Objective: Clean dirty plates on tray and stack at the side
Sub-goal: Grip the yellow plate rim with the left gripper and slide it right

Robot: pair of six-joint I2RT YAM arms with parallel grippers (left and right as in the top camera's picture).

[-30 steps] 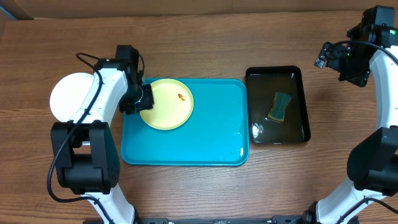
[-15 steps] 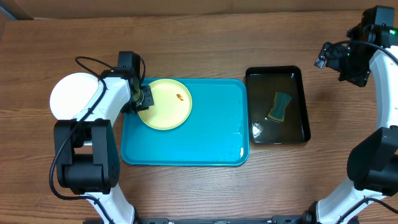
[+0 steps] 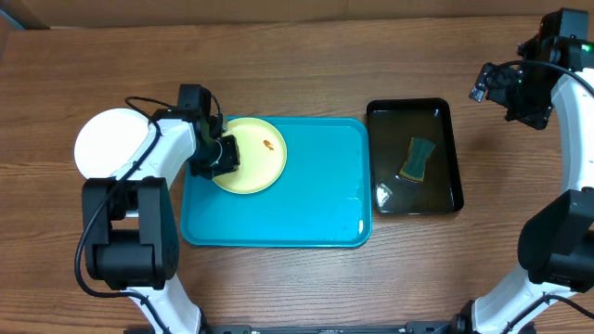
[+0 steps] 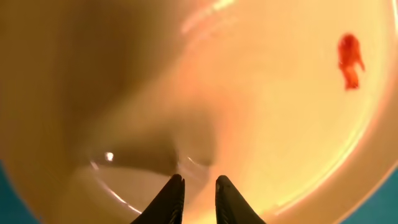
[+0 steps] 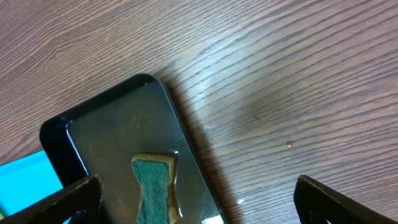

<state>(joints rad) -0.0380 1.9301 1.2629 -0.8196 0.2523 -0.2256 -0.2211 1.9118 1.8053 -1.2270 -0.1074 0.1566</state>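
The pale yellow-green plate (image 3: 255, 158) lies at the back left of the turquoise tray (image 3: 288, 218), with an orange-brown smear (image 3: 270, 145) on it. My left gripper (image 3: 225, 154) points down over the plate's left part. In the left wrist view the plate (image 4: 267, 106) fills the frame, and the fingers (image 4: 199, 182) are nearly together just above its surface with nothing between them. A white plate (image 3: 107, 139) sits on the table left of the tray; I cannot tell whether another plate lies under it. My right gripper (image 3: 522, 93) is open and empty, high at the far right.
A black tray (image 3: 447, 158) right of the turquoise tray holds water and a green-yellow sponge (image 3: 418, 158), which also shows in the right wrist view (image 5: 155, 186). Bare wooden table (image 5: 298, 93) lies behind and right of the black tray.
My left gripper has moved from the plate's left edge inward over the plate and turned. The plate has barely shifted. The right arm has not moved.
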